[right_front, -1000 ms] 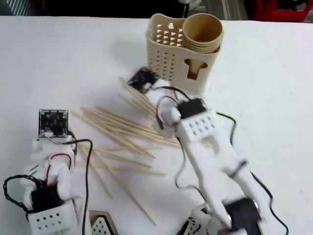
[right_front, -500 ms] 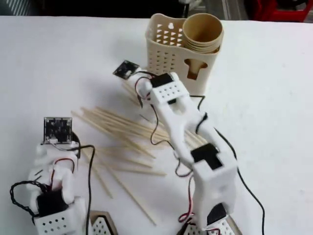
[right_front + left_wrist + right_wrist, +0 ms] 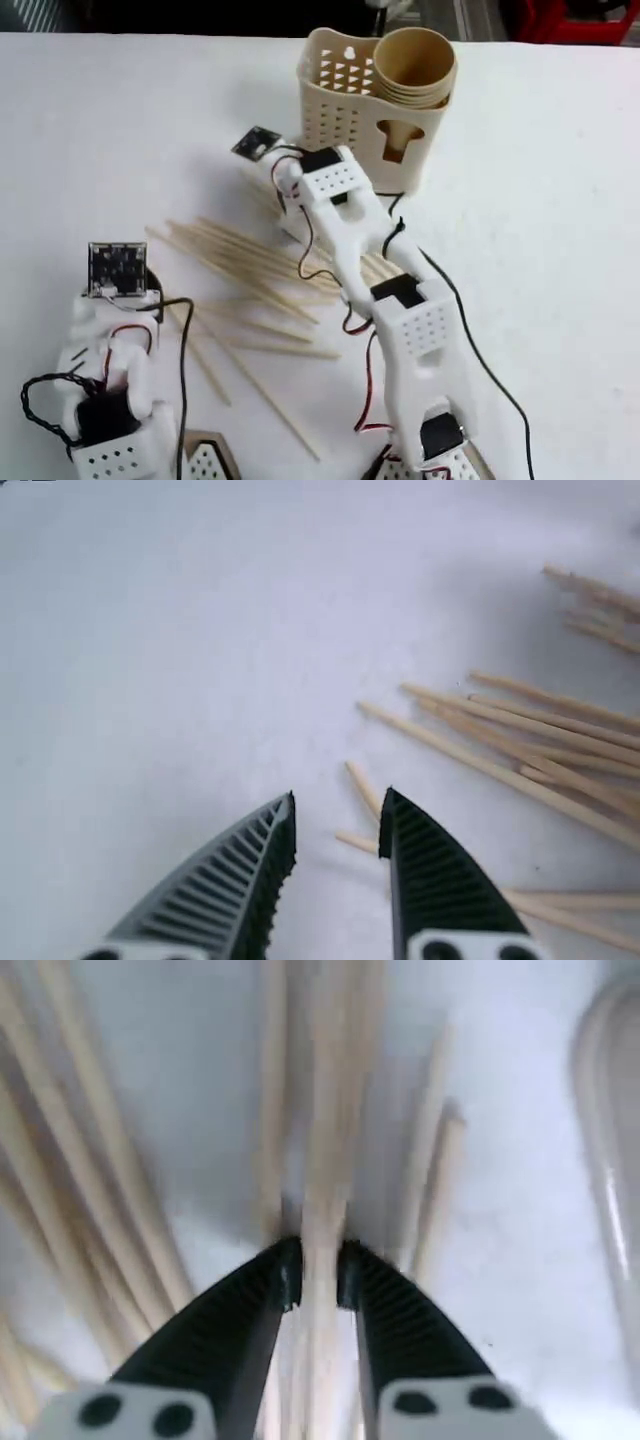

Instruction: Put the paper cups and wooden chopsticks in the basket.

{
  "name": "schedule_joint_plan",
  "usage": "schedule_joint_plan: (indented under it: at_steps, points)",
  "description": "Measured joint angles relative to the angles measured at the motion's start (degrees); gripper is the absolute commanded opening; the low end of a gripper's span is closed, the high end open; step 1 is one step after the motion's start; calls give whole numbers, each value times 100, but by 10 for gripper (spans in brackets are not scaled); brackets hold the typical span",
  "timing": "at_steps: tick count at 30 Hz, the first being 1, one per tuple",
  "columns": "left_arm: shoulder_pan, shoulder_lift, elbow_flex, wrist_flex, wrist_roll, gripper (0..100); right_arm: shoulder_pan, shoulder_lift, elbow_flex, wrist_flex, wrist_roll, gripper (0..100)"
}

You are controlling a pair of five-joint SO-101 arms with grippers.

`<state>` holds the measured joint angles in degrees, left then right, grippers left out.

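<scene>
High view, basket (image 3: pixel 350 120): it stands upright on the white table (image 3: pixel 120 110).
High view, paper cups (image 3: pixel 413 62): they are stacked one inside another in one compartment of the basket, with the rims above its wall.
High view, wooden chopsticks (image 3: pixel 240 265): they lie flat and scattered on the table in front of the basket, crossing each other.
High view, right arm (image 3: pixel 345 215): it is stretched toward the basket, with its wrist just before the basket's front wall, above the nearest chopsticks.
High view, left arm (image 3: pixel 110 330): it is well apart from the basket, at the far end of the chopstick pile.
Left wrist view, left gripper (image 3: pixel 337 820): the fingers have a narrow gap and nothing is between them. Chopstick ends lie just beside one finger.
Right wrist view, right gripper (image 3: pixel 317 1265): the fingers are nearly together and pinch chopsticks between the tips, low at the table.
</scene>
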<state>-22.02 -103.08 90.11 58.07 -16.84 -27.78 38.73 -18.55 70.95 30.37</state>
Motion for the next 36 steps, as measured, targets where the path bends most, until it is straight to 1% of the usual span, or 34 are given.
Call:
schedule_joint_plan:
  at_steps: [2,6,13,17,26,30,36]
  points:
    - [0,-9,9,0,0,155,-9,18,-18,132,18,34]
    - [0,-35,70,0,0,155,-132,53,-18,484,334,22]
    - [0,-35,70,0,0,155,-185,53,-88,633,431,19]
    - [0,-35,70,0,0,155,-202,88,-563,1090,440,19]
    - [0,-35,79,0,0,155,-264,88,-2207,2426,440,19]
    - [0,-35,105,0,0,155,-264,141,-2497,2637,448,19]
    - [0,-35,105,0,0,155,-273,563,-2497,2637,440,22]
